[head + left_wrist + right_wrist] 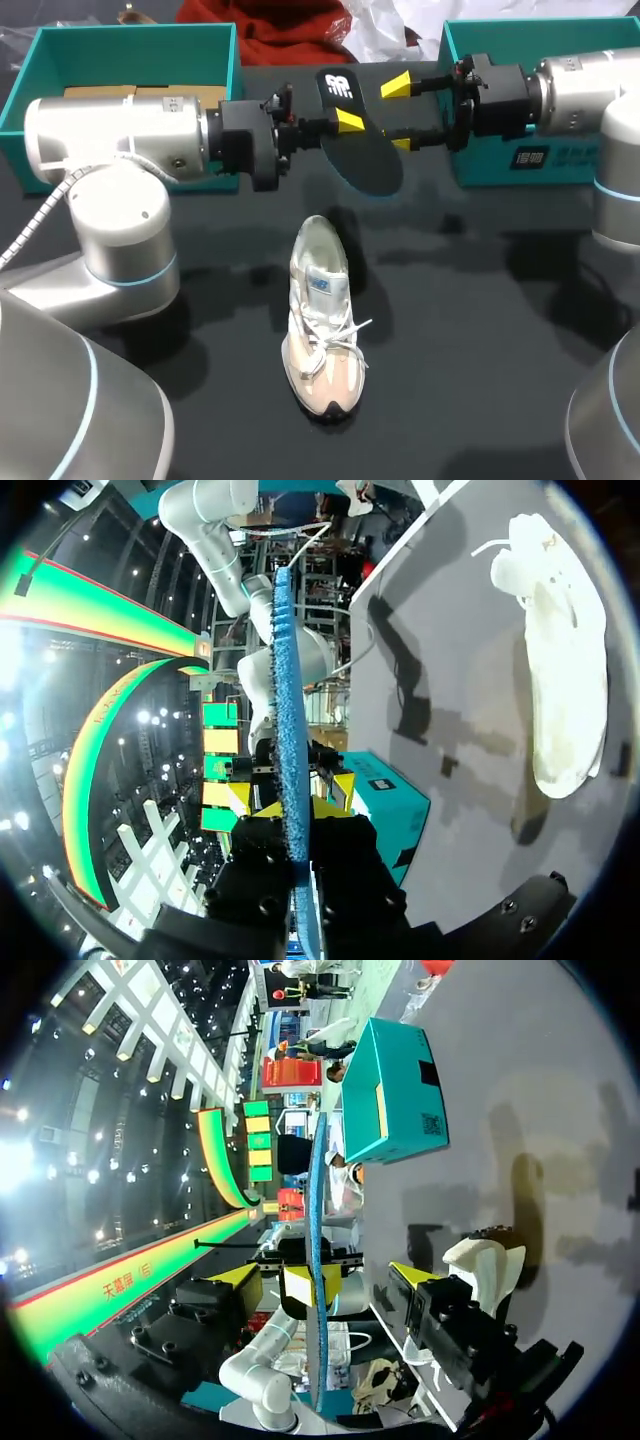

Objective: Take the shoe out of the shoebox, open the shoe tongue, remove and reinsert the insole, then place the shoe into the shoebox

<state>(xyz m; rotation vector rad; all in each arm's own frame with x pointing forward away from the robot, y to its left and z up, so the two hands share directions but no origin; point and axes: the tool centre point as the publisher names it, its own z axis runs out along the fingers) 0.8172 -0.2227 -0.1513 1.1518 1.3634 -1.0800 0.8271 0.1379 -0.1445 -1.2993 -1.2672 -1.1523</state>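
Observation:
The dark insole (362, 150) hangs in the air above the table, flat face toward the head camera. My left gripper (348, 122) is shut on its near edge. In the left wrist view the insole (284, 670) stands edge-on, blue, rising out of that gripper (295, 815). My right gripper (400, 114) is open, one yellow tip on each side of the insole's end without touching. From the right wrist, the insole (317, 1210) runs between its spread fingers (325, 1278). The white shoe (320, 320) lies on the table below, toe toward the front edge.
A teal shoebox half (130, 55) stands at the back left behind my left arm, and another teal half (520, 165) at the back right under my right arm. Red cloth and white paper (380, 30) lie behind them.

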